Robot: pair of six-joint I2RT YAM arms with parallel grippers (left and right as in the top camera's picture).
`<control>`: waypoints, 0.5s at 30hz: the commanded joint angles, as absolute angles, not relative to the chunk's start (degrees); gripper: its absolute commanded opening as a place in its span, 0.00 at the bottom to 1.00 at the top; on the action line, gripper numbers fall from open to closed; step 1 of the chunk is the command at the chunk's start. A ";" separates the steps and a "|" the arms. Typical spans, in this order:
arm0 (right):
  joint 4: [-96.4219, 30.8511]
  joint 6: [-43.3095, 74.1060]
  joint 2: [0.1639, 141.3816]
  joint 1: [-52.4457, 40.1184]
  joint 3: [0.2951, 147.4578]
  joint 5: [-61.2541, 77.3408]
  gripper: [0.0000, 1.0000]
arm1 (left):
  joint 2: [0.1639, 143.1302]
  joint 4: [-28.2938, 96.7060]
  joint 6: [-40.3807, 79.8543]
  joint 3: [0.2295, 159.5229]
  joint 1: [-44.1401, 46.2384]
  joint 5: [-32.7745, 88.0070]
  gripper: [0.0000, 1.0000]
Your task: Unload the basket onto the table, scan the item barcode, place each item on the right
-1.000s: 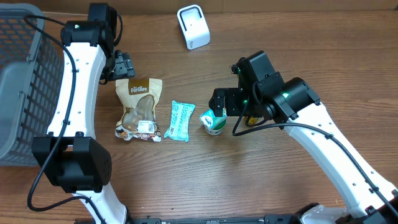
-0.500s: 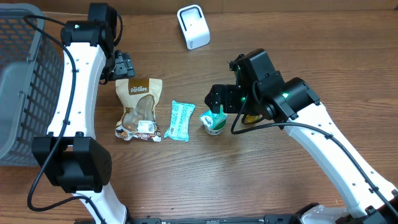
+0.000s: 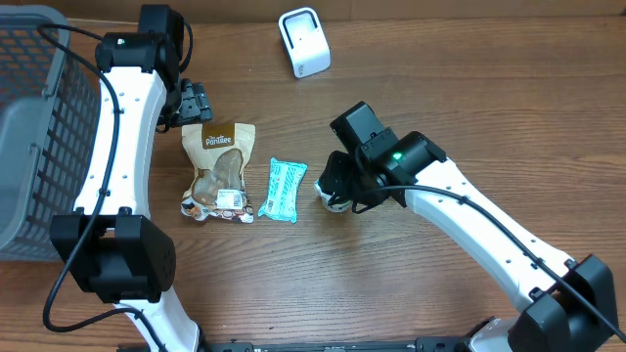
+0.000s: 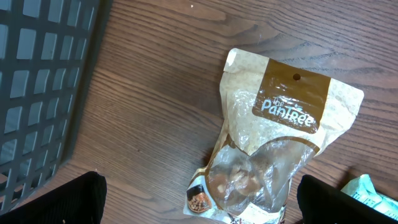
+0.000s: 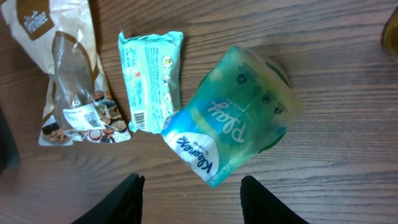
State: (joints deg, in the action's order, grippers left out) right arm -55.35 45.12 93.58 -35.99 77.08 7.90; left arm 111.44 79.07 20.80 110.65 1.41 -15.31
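Item: green tissue pack (image 5: 230,112), on the worktop (image 3: 440,88), well apart from the scanner (image 3: 304,41), on its robot side. It sits directly under your right gripper (image 5: 190,186), whose jaws stand part-way apart astride the pack's lower end; contact is unclear. The pack's long axis is skewed across them. Your left gripper (image 4: 199,196) is wide, empty and farther off. The overhead view mostly hides the pack (the right wrist view shows it).

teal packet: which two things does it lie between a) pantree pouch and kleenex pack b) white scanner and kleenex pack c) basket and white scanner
a, the teal packet lies flat with the Pantree pouch on one side and the Kleenex pack on the other.
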 commanded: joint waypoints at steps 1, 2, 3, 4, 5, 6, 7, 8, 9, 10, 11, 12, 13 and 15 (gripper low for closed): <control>-55.16 50.72 94.04 -36.05 76.27 5.96 0.47 | 110.89 79.00 20.56 111.74 1.63 -16.03 1.00; -55.18 51.99 94.04 -36.05 75.96 4.97 0.47 | 110.89 79.00 20.58 111.74 1.63 -16.03 1.00; -55.16 53.17 94.06 -36.05 75.53 3.86 0.47 | 110.89 79.00 20.58 111.74 1.63 -16.03 1.00; -55.16 55.94 94.06 -36.05 74.81 2.07 0.47 | 110.89 78.98 20.56 111.74 1.63 -16.01 0.99; -55.13 57.34 94.06 -36.05 74.37 1.54 0.47 | 110.89 79.00 20.58 111.74 1.63 -16.01 1.00; -54.89 59.48 94.06 -36.05 73.65 1.08 0.47 | 110.89 79.00 20.56 111.74 1.63 -16.03 1.00; -54.57 60.12 94.06 -36.03 73.25 1.08 0.47 | 110.89 79.00 20.56 111.74 1.63 -16.01 1.00; -53.69 60.23 94.06 -36.03 72.71 1.06 0.47 | 110.89 79.00 20.58 111.74 1.63 -16.01 1.00; -52.80 60.23 94.13 -36.03 72.23 0.69 0.47 | 110.89 78.98 20.56 111.74 1.63 -16.03 1.00; -52.14 60.23 94.19 -36.03 71.94 0.34 0.47 | 110.89 79.00 20.58 111.74 1.63 -16.01 0.99; -51.79 60.23 94.26 -36.05 71.92 -0.12 0.47 | 110.89 79.00 20.58 111.74 1.63 -16.03 0.99; -51.20 60.20 94.37 -36.05 71.92 -0.69 0.47 | 110.89 79.00 20.56 111.74 1.63 -16.01 1.00; -50.98 60.23 94.37 -36.05 71.92 -1.10 0.47 | 110.89 79.00 20.58 111.74 1.63 -16.03 1.00; -50.98 60.23 94.37 -36.05 71.92 -2.17 0.45 | 110.89 79.00 20.56 111.74 1.63 -16.01 1.00</control>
State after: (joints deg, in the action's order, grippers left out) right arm -51.35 58.87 94.19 -36.01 72.25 0.84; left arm 111.44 79.07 20.80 110.65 1.41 -15.29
